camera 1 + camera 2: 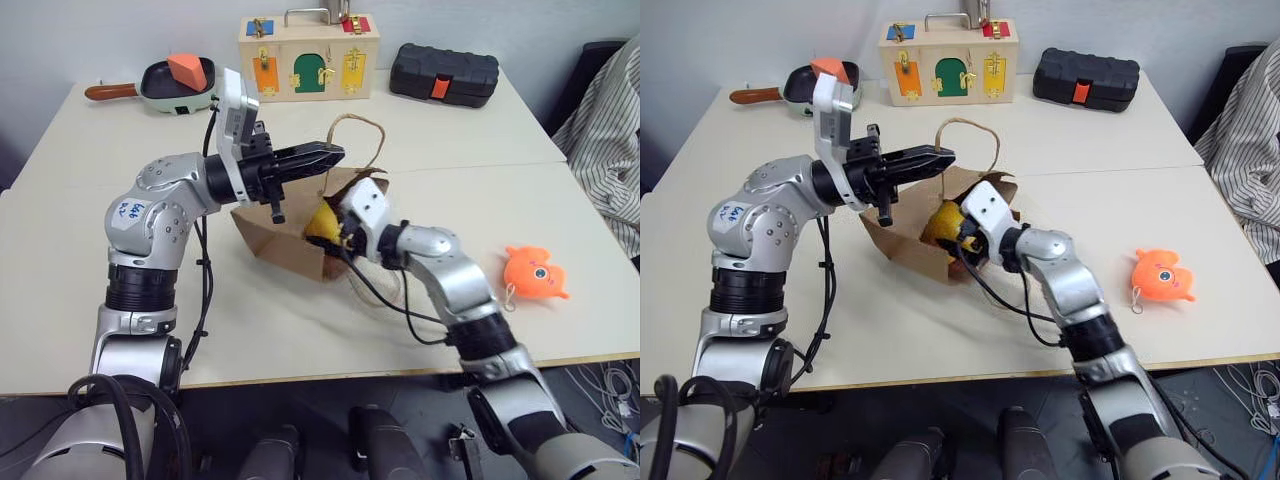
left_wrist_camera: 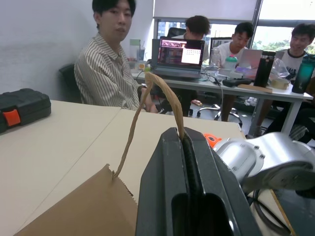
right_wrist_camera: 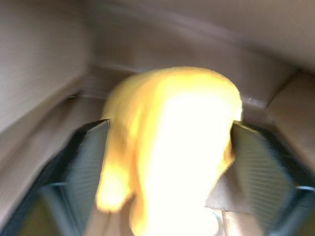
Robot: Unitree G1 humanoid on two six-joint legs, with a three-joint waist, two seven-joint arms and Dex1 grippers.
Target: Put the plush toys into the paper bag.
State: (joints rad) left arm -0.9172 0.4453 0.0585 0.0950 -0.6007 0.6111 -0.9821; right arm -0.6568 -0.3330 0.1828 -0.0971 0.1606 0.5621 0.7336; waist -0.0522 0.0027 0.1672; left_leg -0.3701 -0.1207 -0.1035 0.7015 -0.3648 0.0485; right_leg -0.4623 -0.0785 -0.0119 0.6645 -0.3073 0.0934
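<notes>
Bag (image 1: 290,245) lies tipped, brown, yellow plush (image 3: 170,142) inside its mouth.

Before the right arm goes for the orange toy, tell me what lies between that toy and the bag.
Only the right arm and its cable lie between the orange plush toy and the paper bag. The right gripper sits at the bag's mouth, around the yellow plush toy.

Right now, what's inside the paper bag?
The yellow plush toy sits inside the paper bag, between the right gripper's spread fingers. The bag's floor beneath the toy is covered. The orange plush toy lies outside on the table.
</notes>
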